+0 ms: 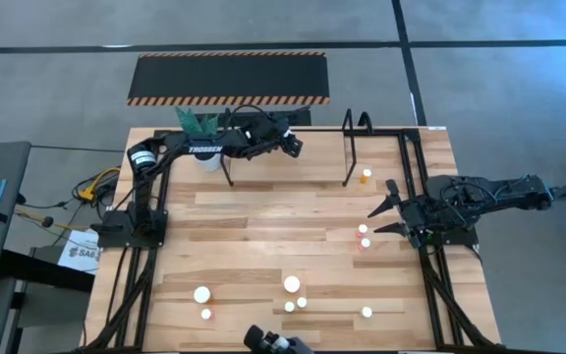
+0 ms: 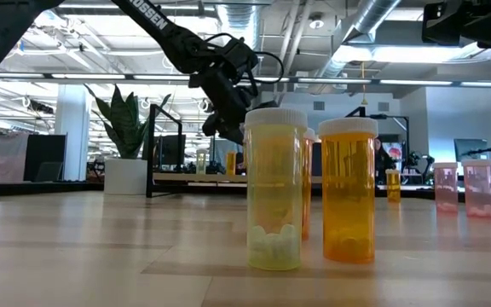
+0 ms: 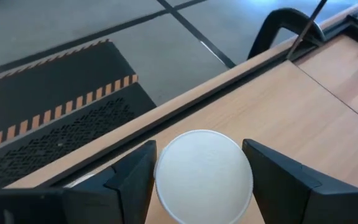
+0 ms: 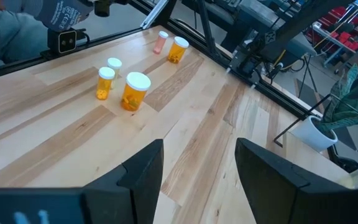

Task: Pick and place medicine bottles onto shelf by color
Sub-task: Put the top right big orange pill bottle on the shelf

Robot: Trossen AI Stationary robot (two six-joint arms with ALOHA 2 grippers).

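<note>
My left gripper [image 1: 293, 141] reaches over the shelf [image 1: 350, 147] at the table's far side, shut on a medicine bottle whose white cap [image 3: 204, 177] fills the gap between its fingers. The bottle's body is hidden. Two small bottles, one yellowish [image 2: 201, 160] and one orange [image 2: 231, 162], stand on the shelf board below the gripper [image 2: 228, 115]. Several more bottles stand on their bases on the table, near the front edge [image 1: 291, 283] and at the right [image 1: 363, 228]. My right gripper [image 1: 386, 211] waits open at the table's right side, holding nothing. My left gripper has the bottle's white cap between its two fingers, one finger on each side of the cap's rim [image 3: 163, 180]. The fingers slant downward toward the table's far edge. The cap hides the body, and I cannot tell whether the bottle's base rests on anything.
A green plant in a white pot [image 1: 204, 147] stands at the shelf's left end, close to my left arm. An orange bottle [image 1: 366, 177] stands just right of the shelf's right upright. The black striped mat [image 1: 229, 79] lies on the floor beyond the table.
</note>
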